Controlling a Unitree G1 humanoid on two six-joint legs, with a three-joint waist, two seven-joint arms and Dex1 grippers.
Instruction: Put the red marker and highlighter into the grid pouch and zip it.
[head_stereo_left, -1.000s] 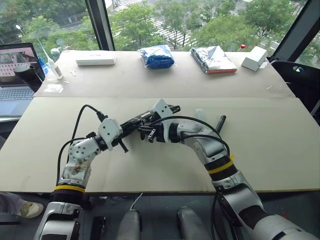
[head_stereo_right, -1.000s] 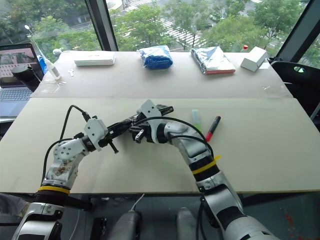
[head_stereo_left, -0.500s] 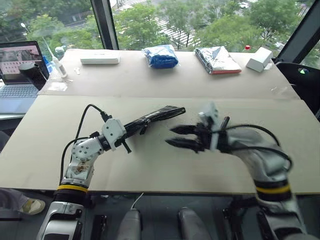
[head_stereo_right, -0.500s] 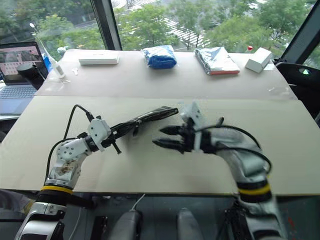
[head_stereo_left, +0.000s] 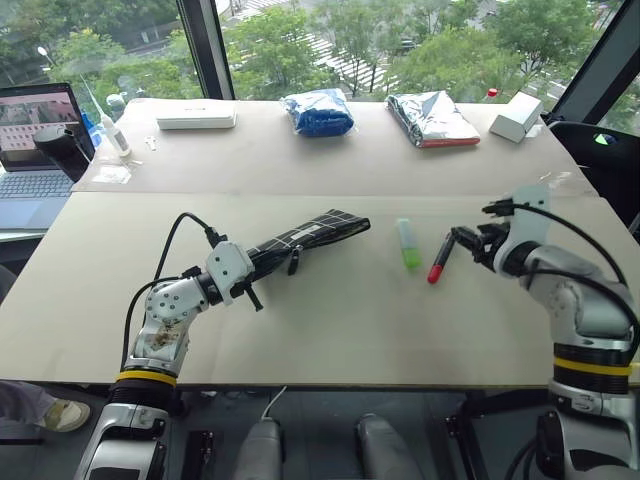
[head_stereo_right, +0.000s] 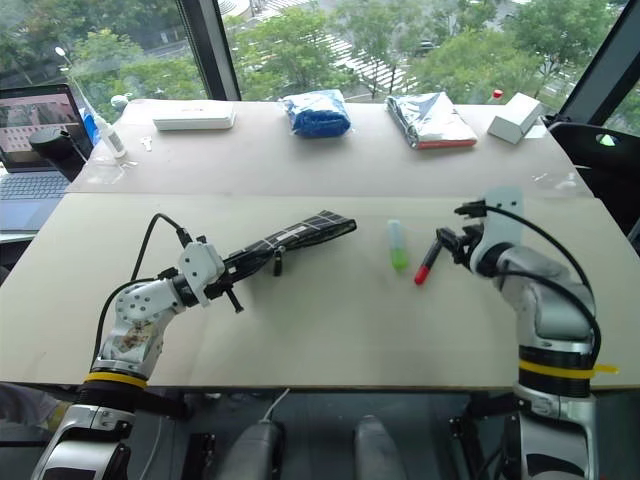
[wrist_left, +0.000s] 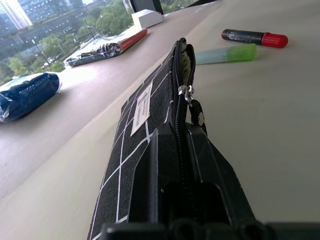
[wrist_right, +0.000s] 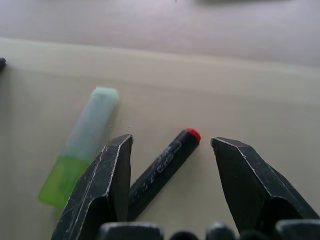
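Note:
The grid pouch (head_stereo_left: 310, 232) is black with white lines, and my left gripper (head_stereo_left: 262, 258) is shut on its near end. It sticks out toward the middle of the table, zipper edge up, with the zipper pull (wrist_left: 187, 92) partway along. To its right the light-green highlighter (head_stereo_left: 408, 243) lies flat, and the red marker (head_stereo_left: 440, 259) lies just to the right of it with its red end toward me. My right gripper (wrist_right: 171, 141) is open at the marker's black far end. The marker (wrist_right: 162, 167) lies on the table below its fingers, which are not closed on it.
Along the far side of the table lie a white flat case (head_stereo_left: 196, 118), a blue bag (head_stereo_left: 318, 112), a silver foil bag (head_stereo_left: 430, 118) and a white box (head_stereo_left: 512, 117). A laptop (head_stereo_left: 35, 150) and a bottle (head_stereo_left: 110, 135) stand at the far left.
My right gripper left the pouch, swung far to the right and opened, and now sits at the marker. The left gripper kept hold of the pouch and stayed put.

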